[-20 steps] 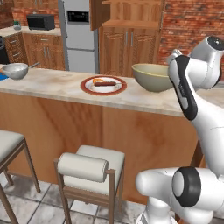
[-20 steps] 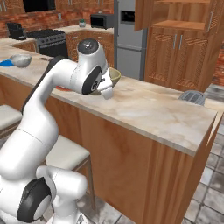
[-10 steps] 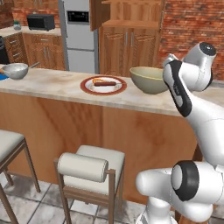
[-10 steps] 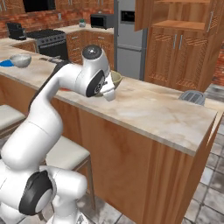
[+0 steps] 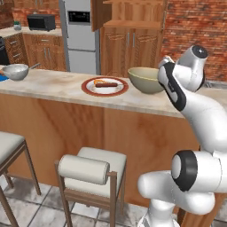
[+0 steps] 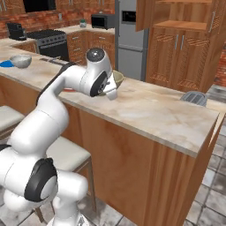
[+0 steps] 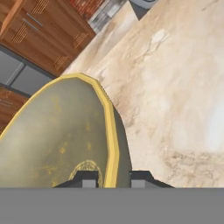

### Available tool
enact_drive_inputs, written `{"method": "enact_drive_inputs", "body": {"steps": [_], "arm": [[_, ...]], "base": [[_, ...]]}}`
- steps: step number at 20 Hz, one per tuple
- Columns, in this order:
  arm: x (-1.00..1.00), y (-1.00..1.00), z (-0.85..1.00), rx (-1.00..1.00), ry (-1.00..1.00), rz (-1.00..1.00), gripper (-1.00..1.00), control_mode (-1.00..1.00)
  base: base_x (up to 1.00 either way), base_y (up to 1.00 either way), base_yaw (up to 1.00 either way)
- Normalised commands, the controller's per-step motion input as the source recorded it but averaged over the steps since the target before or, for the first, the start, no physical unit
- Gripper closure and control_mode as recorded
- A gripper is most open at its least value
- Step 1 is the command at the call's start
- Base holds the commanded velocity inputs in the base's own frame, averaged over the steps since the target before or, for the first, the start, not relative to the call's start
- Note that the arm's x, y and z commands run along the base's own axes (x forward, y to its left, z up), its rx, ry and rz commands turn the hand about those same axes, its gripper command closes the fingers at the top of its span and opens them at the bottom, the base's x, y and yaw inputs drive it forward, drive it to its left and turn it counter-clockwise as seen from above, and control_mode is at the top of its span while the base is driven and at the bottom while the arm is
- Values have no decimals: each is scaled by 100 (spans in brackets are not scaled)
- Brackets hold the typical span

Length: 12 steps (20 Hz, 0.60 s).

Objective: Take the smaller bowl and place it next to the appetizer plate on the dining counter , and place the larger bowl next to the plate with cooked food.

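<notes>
The arm rises from the base, bends at the elbow and folds over the worktop [image 6: 167, 115], its wrist turned so the end effector [image 7: 113, 179] points down and across the stone top. In the hand view its two fingertips [image 7: 86, 180] straddle the yellow rim of the big bowl [image 7: 57, 135], one inside the wall and one outside, drawn in narrow on that rim; whether the bowl's base rests on the stone or is lifted just off it is hard to tell from these angles. In the left base view the big bowl [image 5: 145, 79] sits just right of the red-rimmed plate [image 5: 104, 86] with its browned sausage, close beside it but apart, and the white wrist hides the bowl's right edge. Far down the worktop's left end stands the small bowl [image 5: 15, 71], next to a sliver of the blue plate [image 5: 2, 78] at the picture's edge.
</notes>
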Motion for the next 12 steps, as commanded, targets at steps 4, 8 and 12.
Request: {"method": "enact_drive_inputs", "body": {"steps": [4,8,12], "arm": [[36,15,-5,0,-1,0,100,-100],[26,22,-13,0,-2,0,100,-100],[20,18,-15,0,-3,0,100,-100]], "base": [[0,0,0],[0,0,0],[0,0,0]]}}
